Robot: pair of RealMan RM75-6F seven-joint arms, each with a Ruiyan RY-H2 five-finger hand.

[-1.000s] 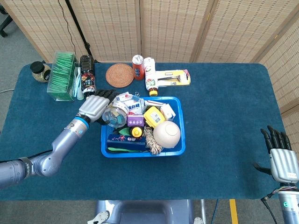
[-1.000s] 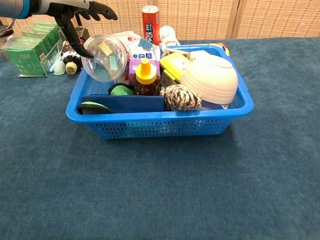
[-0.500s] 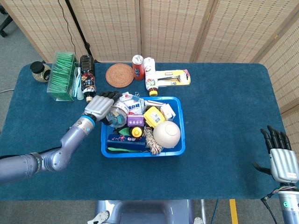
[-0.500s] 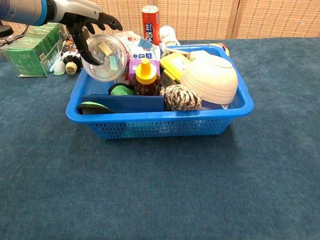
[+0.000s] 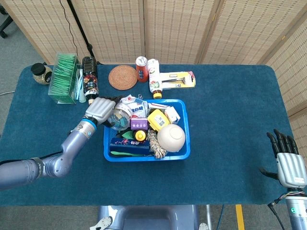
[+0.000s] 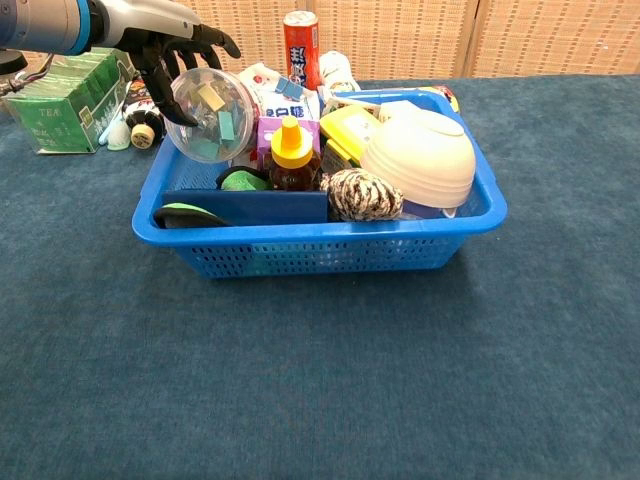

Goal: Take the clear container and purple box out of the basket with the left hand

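The clear container (image 6: 212, 113), a round tub with coloured bits inside, lies tilted at the basket's far left corner. It also shows in the head view as the clear container (image 5: 118, 116). My left hand (image 6: 165, 48) wraps its fingers over the tub's rear left side, with the thumb (image 6: 166, 98) against its left edge; in the head view the left hand (image 5: 100, 110) sits just left of the tub. The purple box (image 5: 139, 124) lies inside the blue basket (image 5: 144, 157), right of the tub. In the chest view the purple box (image 6: 265, 134) is partly hidden by a yellow-capped bottle (image 6: 292, 153). My right hand (image 5: 288, 165) hovers over the table's front right, fingers straight and apart.
The blue basket (image 6: 320, 236) also holds a cream bowl (image 6: 420, 160), a twine ball (image 6: 360, 195), a yellow box (image 5: 156, 119) and a dark blue flat box (image 6: 245, 206). Behind it stand a green tea box (image 5: 64, 77), a dark bottle (image 5: 89, 76), a woven coaster (image 5: 123, 77) and a red can (image 5: 141, 68).
My left hand moved down a little at the clear container and its fingers closed over it, which has turned slightly. The right hand has not moved.
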